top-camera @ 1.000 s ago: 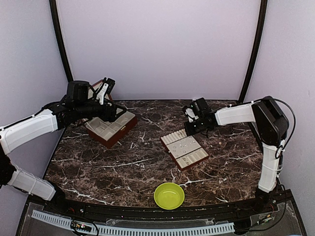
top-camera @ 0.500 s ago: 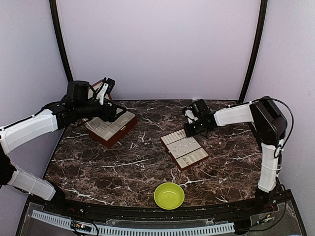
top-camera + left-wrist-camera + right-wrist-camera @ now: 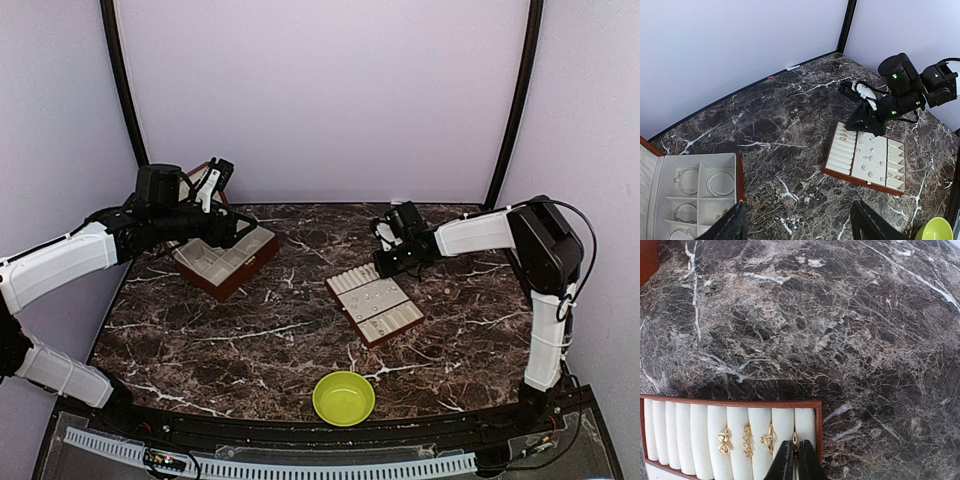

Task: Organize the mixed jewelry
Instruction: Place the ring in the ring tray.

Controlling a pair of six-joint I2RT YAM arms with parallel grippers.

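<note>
The open red-brown box (image 3: 695,192) holds thin silvery hoops (image 3: 720,184) in its cream compartments. My left gripper (image 3: 800,231) is open and empty, hovering above the table beside the box; it shows in the top view (image 3: 228,233). The brown-edged tray (image 3: 375,305) carries tiny pale pieces (image 3: 871,160) and gold rings (image 3: 747,440) tucked in its padded rows. My right gripper (image 3: 794,462) is at the tray's far corner, shut on a small gold ring (image 3: 795,439) in the slot between the last two rolls.
A lime-green bowl (image 3: 344,397) stands near the front edge, its inside showing nothing. The box (image 3: 225,262) sits at the back left, its lid raised. Dark marble table (image 3: 260,340) lies between box, tray and bowl. Purple walls close in behind.
My right gripper has shifted very slightly at the tray's far corner. The left arm has not moved.
</note>
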